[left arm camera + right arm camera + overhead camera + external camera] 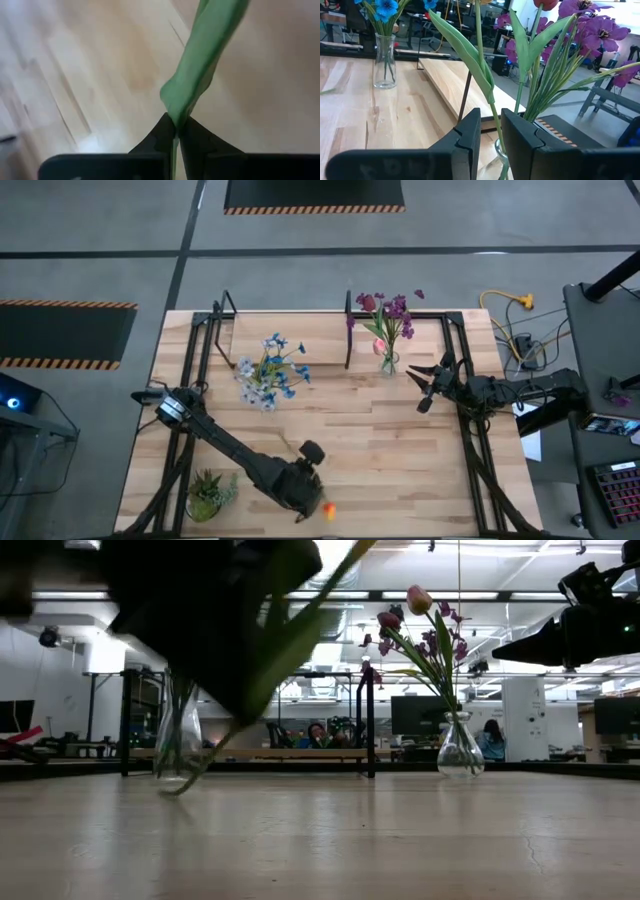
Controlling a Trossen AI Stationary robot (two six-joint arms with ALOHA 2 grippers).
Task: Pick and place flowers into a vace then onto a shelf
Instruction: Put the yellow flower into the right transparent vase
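Note:
My left gripper (306, 496) is at the table's near edge, shut on a green-stemmed flower (206, 52) whose orange-yellow bloom (328, 510) shows beside it. My right gripper (420, 388) is mostly shut and level, just right of a glass vase (388, 363) of purple and pink flowers (590, 25), touching nothing. In its wrist view the fingers (470, 130) frame the stems from a distance. A second glass vase (385, 62) of blue and white flowers (268, 375) stands on the tabletop in front of the shelf (300, 345). My left gripper pinches the flower between its two fingers (160, 137) on a green leaf or stem part (176, 112), partway along its length. The flower hangs tilted: in the low view its stem (250, 690) slants down toward the table, the bloom end higher.
A small spiky potted plant (207, 492) stands at the near left corner beside my left arm. The shelf's black brackets (348, 330) rise next to the purple-flower vase. Open tabletop (390, 450) lies between the two arms. People sit in the room beyond the table.

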